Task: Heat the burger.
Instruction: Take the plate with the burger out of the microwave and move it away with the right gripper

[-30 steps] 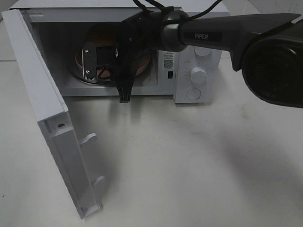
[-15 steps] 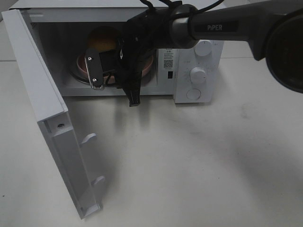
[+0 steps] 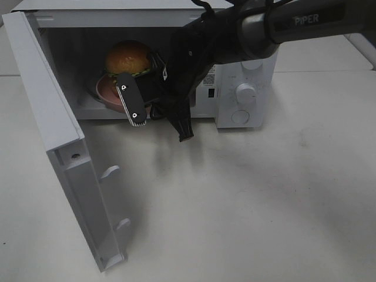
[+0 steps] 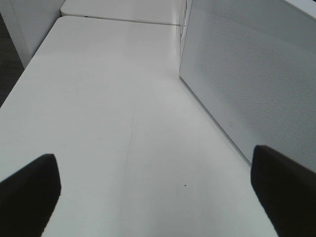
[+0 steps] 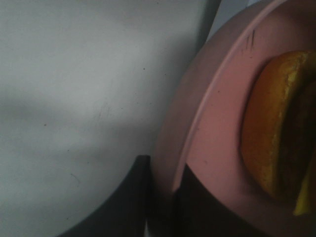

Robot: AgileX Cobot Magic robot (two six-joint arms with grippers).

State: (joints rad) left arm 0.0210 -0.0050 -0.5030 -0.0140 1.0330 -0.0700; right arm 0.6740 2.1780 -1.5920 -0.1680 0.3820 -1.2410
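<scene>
The burger [image 3: 128,57] with its golden bun sits on a pink plate [image 3: 107,89] inside the open white microwave [image 3: 247,88]. My right arm [image 3: 235,35] reaches into the cavity from the right. In the right wrist view, my right gripper [image 5: 160,207] is shut on the rim of the plate [image 5: 207,148], with the burger [image 5: 276,128] close behind it. My left gripper [image 4: 158,197] is open over the bare table, with nothing between its fingers. It does not show in the exterior view.
The microwave door [image 3: 59,129] swings wide open to the front left. The dials [image 3: 245,91] are on the right panel. A white perforated panel [image 4: 247,79] stands beside my left gripper. The white table [image 3: 235,205] spreads in front.
My right arm has moved a little to the right and the gripper has turned. The burger, half hidden before, now shows above it. The left arm is still.
</scene>
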